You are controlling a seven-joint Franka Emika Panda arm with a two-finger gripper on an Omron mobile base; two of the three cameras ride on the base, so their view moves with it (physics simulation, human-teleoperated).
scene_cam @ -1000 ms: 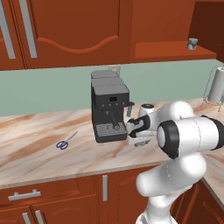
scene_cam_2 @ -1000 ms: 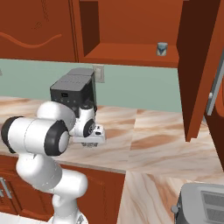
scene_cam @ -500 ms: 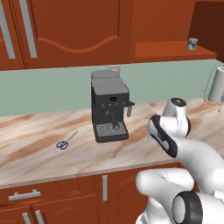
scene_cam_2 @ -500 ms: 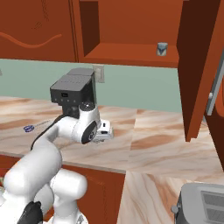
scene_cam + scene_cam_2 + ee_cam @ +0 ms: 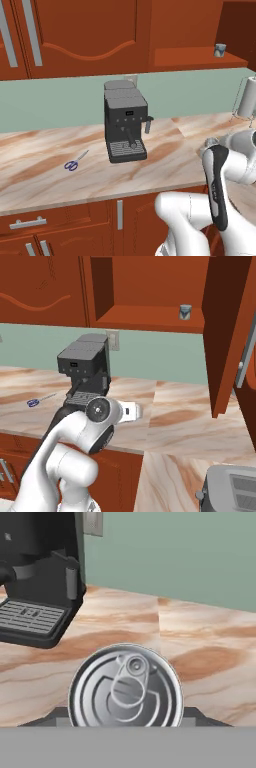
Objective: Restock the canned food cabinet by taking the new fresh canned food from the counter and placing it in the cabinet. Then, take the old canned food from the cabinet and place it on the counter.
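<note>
Flat silver tin [image 5: 125, 687], the new fresh canned food, sits upright on its edge between the two dark fingers [image 5: 50, 716] of the gripper [image 5: 125, 719], its pull-tab lid facing the hand camera; the fingers pinch it from either side. Behind the tin in that view lies the marbled counter [image 5: 210, 652], with the black coffee machine [image 5: 37, 577] to the left and the pale green wall beyond. From the right base camera the gripper [image 5: 131, 411] hangs just right of the coffee machine [image 5: 85, 368], above the counter's front part. The old canned food [image 5: 185, 312], a small bluish can, stands on the shelf of the open cabinet [image 5: 150, 318], up and to the right of the coffee machine. Blue-handled scissors [image 5: 75, 161] lie on the counter left of the machine, and a paper towel roll [image 5: 247, 97] stands far to its right.
</note>
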